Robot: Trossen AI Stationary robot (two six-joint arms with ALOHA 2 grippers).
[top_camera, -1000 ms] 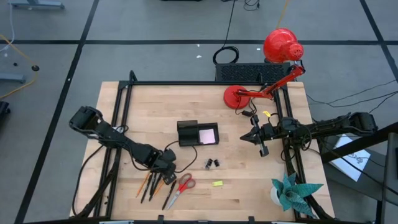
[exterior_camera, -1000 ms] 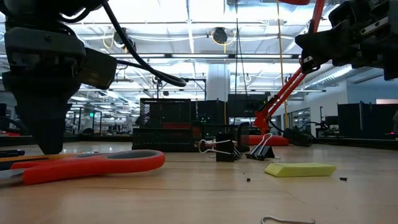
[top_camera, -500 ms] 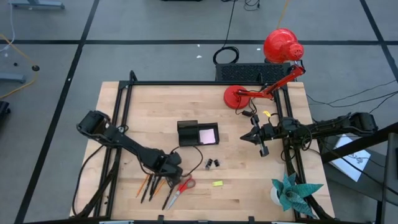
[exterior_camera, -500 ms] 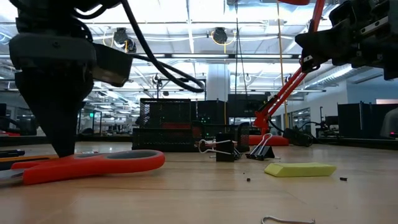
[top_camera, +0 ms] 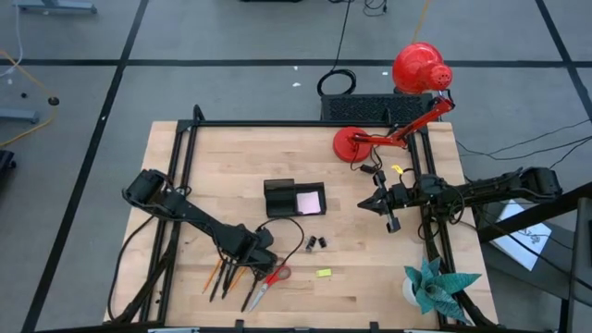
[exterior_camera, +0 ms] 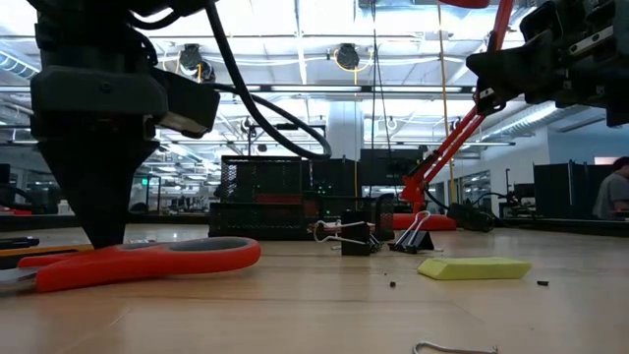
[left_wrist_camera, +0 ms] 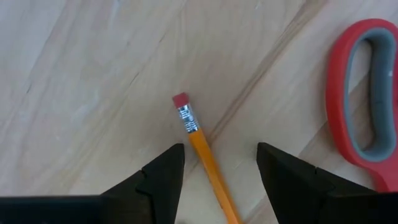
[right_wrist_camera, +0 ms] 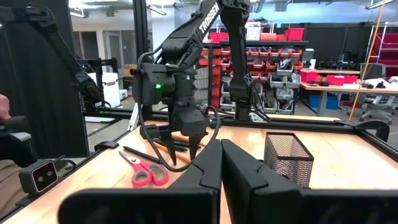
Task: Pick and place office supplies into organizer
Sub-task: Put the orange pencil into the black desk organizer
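My left gripper points down, open, low over the near left of the table. In the left wrist view its fingers stand on either side of an orange pencil, just behind its pink eraser, without touching it. More pencils and pens lie beside it. The red-handled scissors lie just to its right, handle flat on the wood. The black organizer stands mid-table with the pink pad in it. My right gripper waits shut at the right, held level above the table.
Two black clips and a small yellow piece lie near the table's middle front. A red desk lamp stands at the far right, a teal paper plant at the near right corner. A person shows in the room behind.
My left gripper has gone down toward the table and a little toward its right and near edges. It has tipped to point straight down and now stands over the pencils beside the scissors' handle. Nothing on the table has moved.
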